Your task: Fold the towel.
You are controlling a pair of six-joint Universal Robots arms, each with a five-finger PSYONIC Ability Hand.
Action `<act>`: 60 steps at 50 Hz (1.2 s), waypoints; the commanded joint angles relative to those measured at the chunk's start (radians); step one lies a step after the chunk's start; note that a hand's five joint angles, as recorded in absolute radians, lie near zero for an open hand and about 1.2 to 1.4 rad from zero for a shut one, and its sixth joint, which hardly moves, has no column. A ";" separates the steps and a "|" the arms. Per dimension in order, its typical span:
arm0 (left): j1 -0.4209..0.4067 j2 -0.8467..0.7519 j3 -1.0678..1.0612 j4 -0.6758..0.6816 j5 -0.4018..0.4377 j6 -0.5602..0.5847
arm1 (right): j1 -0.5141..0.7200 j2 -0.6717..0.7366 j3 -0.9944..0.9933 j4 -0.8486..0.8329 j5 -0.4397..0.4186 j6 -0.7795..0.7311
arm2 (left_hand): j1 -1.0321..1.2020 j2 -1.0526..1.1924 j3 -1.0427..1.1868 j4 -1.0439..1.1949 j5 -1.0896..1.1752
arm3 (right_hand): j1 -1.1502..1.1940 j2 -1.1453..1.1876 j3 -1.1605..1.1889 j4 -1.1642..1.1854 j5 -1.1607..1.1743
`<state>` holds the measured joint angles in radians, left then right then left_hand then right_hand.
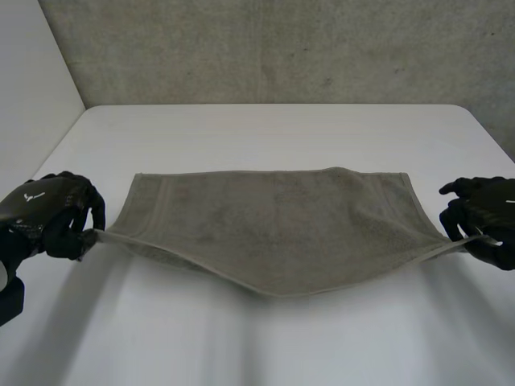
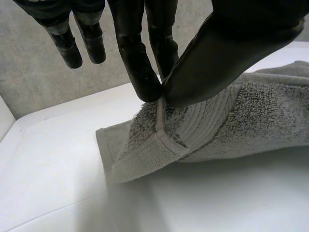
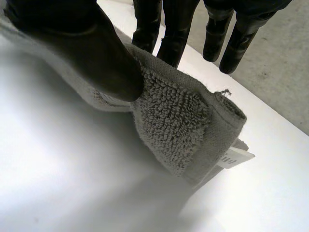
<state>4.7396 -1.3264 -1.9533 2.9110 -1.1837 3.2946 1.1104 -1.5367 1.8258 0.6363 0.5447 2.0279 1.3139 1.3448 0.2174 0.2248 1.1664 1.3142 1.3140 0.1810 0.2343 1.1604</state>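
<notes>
A grey-brown towel (image 1: 273,225) lies spread across the white table (image 1: 265,129), its far edge flat and its near edge lifted and hanging slack between both hands. My left hand (image 1: 56,213) pinches the near left corner. In the left wrist view, thumb and fingers (image 2: 145,82) clamp the towel's corner (image 2: 159,140). My right hand (image 1: 483,215) pinches the near right corner. In the right wrist view the thumb (image 3: 96,58) presses the towel (image 3: 178,121) against the fingers, and a white label (image 3: 235,157) hangs from the hem. The near edge sags in the middle.
A concrete wall (image 1: 282,48) stands behind the table's far edge. Bare table surface (image 1: 241,346) lies in front of the towel and beyond its far edge.
</notes>
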 commanded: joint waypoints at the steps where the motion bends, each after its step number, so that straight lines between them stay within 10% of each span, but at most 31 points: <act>1: -0.027 -0.264 0.140 0.072 -0.008 0.010 | 0.136 0.243 -0.205 -0.021 0.017 0.021 | 0.082 0.052 -0.043 -0.050 0.055 | 0.082 0.082 -0.006 -0.060 0.061; 18: -0.144 -0.806 0.676 0.094 -0.152 -0.013 | 0.407 0.716 -0.893 -0.245 0.222 0.409 | 0.082 0.052 -0.043 -0.050 0.055 | 0.082 0.082 -0.006 -0.060 0.061; 26: -0.153 -0.941 0.809 0.126 -0.166 -0.010 | 0.451 0.789 -0.941 -0.550 0.329 0.586 | 0.082 0.052 -0.043 -0.050 0.055 | 0.082 0.082 -0.006 -0.060 0.061; 55: -0.191 -1.105 0.852 0.519 -0.240 -0.015 | 0.496 1.053 -1.105 -0.692 0.411 0.594 | 0.082 0.052 -0.043 -0.050 0.055 | 0.082 0.082 -0.006 -0.060 0.061; 60: -0.194 -1.128 0.852 0.574 -0.237 -0.015 | 0.497 1.055 -1.094 -0.747 0.426 0.600 | -0.410 -0.441 -0.043 -0.050 -0.437 | -0.871 -0.871 -0.006 -0.060 -0.892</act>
<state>4.5497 -2.4284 -1.1007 3.4247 -1.4242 3.2798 1.6061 -0.4830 0.7203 -0.0566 0.9553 2.6217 1.2623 1.2766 0.2174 0.2248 1.1015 1.1053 1.1151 0.1810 0.2342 0.9576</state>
